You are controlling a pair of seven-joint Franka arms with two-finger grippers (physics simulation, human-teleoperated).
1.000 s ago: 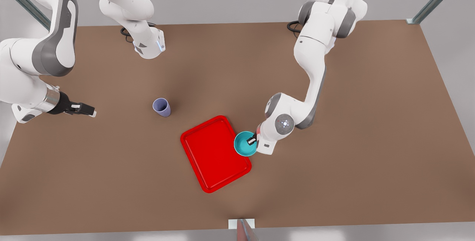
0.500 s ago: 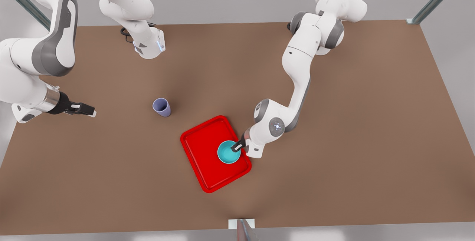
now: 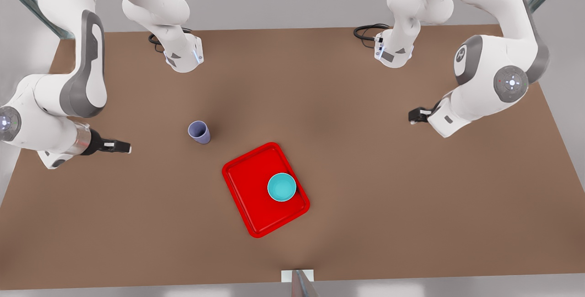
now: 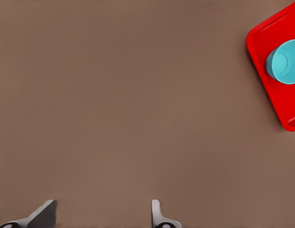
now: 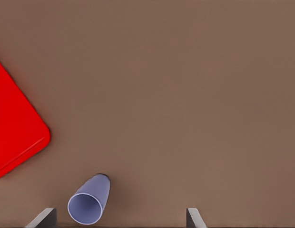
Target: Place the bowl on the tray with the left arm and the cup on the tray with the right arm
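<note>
On the brown table [image 3: 411, 205], seen from the front view, the bowl [image 3: 281, 187] now sits free inside the tray [image 3: 247, 196], toward the corner nearest the front view's right, mouth up. Half a second ago the left gripper [image 3: 417, 116] was pinching its rim there; it has since let go and drawn far back to the front view's right, well apart from the tray, so the bowl half of the task looks done. The cup [image 3: 199, 131] stands upright on the table where it was, off the tray toward the front view's left, its long axis vertical and its mouth facing up. The right gripper [image 3: 119, 146] has crept a little toward it but is not yet at it, so the cup's pick-up seems to be the step just starting. The tray's long axis runs diagonally, from upper left to lower right in this view.

From the left wrist view, the left gripper's fingertips [image 4: 158, 213] stand wide apart and hold nothing, with bare table between them; the tray [image 4: 280, 102] and the bowl [image 4: 284, 61] on it lie far off.

From the right wrist view, the right gripper's fingertips [image 5: 192, 216] are also spread wide and empty. The cup [image 5: 89, 200] lies just ahead between them, nearer one finger, its open mouth showing, and a corner of the tray [image 5: 16, 133] lies beyond it.
</note>
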